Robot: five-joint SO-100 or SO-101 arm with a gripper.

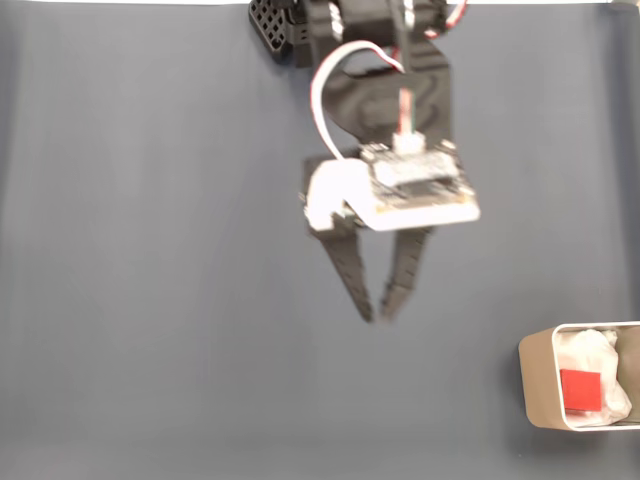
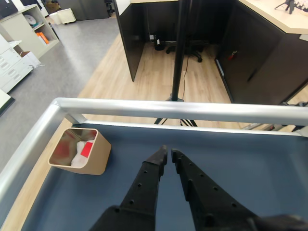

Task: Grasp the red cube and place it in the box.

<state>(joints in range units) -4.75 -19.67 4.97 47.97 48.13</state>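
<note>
Nearest me, the claw [image 2: 168, 155] hangs clenched and empty over the surface [image 1: 150, 300]. I see the red cube [image 1: 580, 390] already inside the box [image 1: 535, 385]; I'd retract gently, clear of it.

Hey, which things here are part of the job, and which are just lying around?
Part of the job:
- red cube, lying in the box
- box
- gripper, nearly shut, empty

Just around:
- white lining
- metal rail
- office cabinets
</note>
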